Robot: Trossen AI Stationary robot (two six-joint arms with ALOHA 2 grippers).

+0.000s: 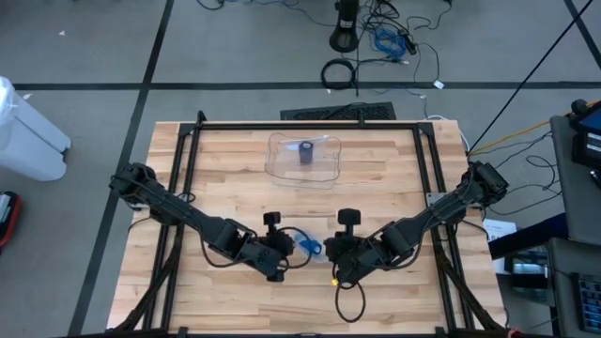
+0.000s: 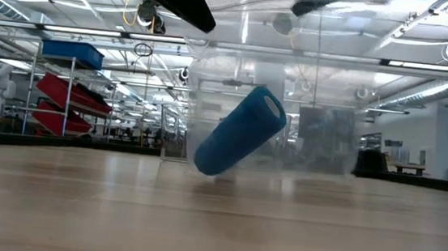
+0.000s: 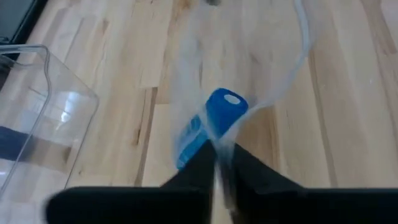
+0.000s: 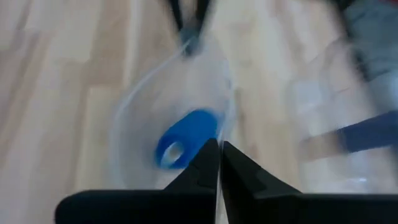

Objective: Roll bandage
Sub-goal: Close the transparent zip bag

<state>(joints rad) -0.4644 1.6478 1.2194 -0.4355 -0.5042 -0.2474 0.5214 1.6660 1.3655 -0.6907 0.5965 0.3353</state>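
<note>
No legible text, label, brand, number or sign in any view. Checked the blue bandage roll [image 2: 240,131]: plain surface, no print seen. Clear plastic container [image 1: 303,158] on the table: no marking readable. Dark roll standing inside it [image 1: 306,153]: too small to tell. Blue bin on the shelving in the room behind [image 2: 72,51]: no lettering can be made out. Wooden tabletop [image 1: 235,160]: bare grain only.

floor: grey tiles [image 1: 235,47] | cables [image 1: 394,42] | shelving: red, blue bins [image 2: 69,87]
</note>
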